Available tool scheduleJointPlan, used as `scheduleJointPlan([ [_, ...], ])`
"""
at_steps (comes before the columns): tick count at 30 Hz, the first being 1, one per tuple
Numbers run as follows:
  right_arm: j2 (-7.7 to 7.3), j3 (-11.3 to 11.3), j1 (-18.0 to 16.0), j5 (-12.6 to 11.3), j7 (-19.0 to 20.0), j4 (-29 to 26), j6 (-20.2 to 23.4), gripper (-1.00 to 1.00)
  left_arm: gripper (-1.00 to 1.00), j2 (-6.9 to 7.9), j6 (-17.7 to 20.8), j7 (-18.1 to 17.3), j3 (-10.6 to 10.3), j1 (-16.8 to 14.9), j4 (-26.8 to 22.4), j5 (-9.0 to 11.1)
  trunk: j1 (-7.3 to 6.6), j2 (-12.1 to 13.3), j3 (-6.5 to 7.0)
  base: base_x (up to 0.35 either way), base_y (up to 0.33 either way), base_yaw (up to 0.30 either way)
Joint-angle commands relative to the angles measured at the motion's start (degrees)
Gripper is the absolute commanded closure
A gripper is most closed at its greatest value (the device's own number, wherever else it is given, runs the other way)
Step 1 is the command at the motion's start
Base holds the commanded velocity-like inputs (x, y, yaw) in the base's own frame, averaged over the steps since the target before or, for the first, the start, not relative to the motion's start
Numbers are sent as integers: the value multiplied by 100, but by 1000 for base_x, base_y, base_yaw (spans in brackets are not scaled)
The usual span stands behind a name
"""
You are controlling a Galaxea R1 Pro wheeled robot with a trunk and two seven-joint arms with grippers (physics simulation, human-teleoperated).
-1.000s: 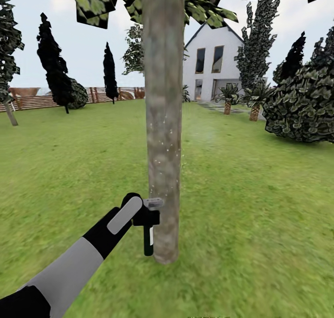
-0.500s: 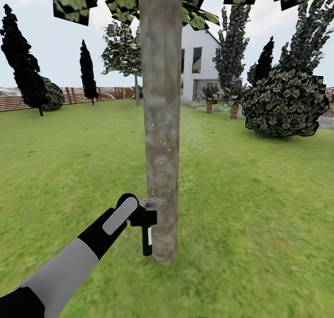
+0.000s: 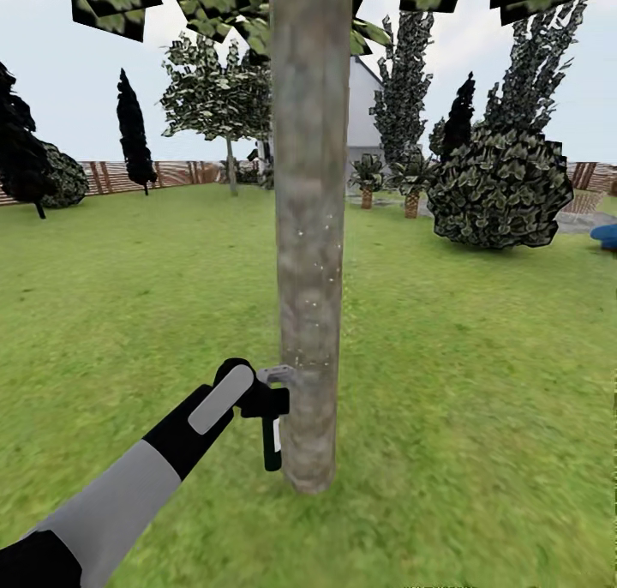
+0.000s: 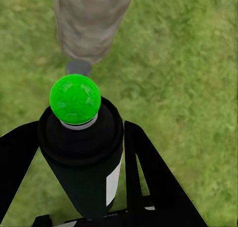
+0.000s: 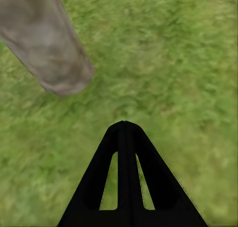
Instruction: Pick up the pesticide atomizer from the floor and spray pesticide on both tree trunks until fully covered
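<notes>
We're gripping the sprayer [image 3: 272,425] in the left gripper [image 3: 267,404], fingers clenched on its dark body just under the pale grey head. Its long axis is running upright, stem hanging down toward the grass [image 3: 480,382], head on top. In the left wrist view the two black fingers [image 4: 148,172] are sitting on either side of the sprayer [image 4: 82,152], w/ its green cap [image 4: 75,99] nearest the camera and the trunk [image 4: 91,21] past it.

Key relation: the trunk [image 3: 308,254] is lying straight ahead of the nozzle, just beside it, prob. touching or nearly so at the head; we can't tell which. The sprayer is low on the trunk, near its foot. White specks [image 3: 307,301] are showing on the bark above the nozzle, mid-height, thin and patchy; lower bark is looking bare.

Left arm is reaching forward and low, forearm angled up from the lower left corner of the head view, wrist bent toward the trunk. It's the nearer arm by far.

The right gripper [image 5: 125,137] is squeezed together w/ nothing between its fingers, pointing down at grass, the trunk [image 5: 44,43] off to one side.

Our guess: coverage isn't complete, so the next pass likely needs the nozzle working other heights and sides.
</notes>
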Motion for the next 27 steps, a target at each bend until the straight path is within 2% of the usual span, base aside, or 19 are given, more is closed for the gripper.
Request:
scheduleJointPlan([
  [1,-4,38,-6,-44,-33,1,-25,100,100,11,-10,60,-18,-7,-7,60,4,-13,-13,70,350,-240],
  [8,-4,38,-6,-45,-33,1,-25,100,100,7,-11,60,-28,161,-20,60,4,-13,-13,24,350,-245],
  [16,-4,36,-6,-45,-33,1,-25,100,100,6,-48,55,-28,177,-33,60,4,-13,-13,0,350,-247],
  [20,-4,38,-6,-45,-33,1,-25,100,100,13,-61,-225,-35,178,-23,48,4,-13,-13,0,350,-247],
  [27,-4,38,-6,-45,-33,1,-25,100,100,23,-71,-281,-42,181,-8,43,4,-13,-13,0,350,-247],
])
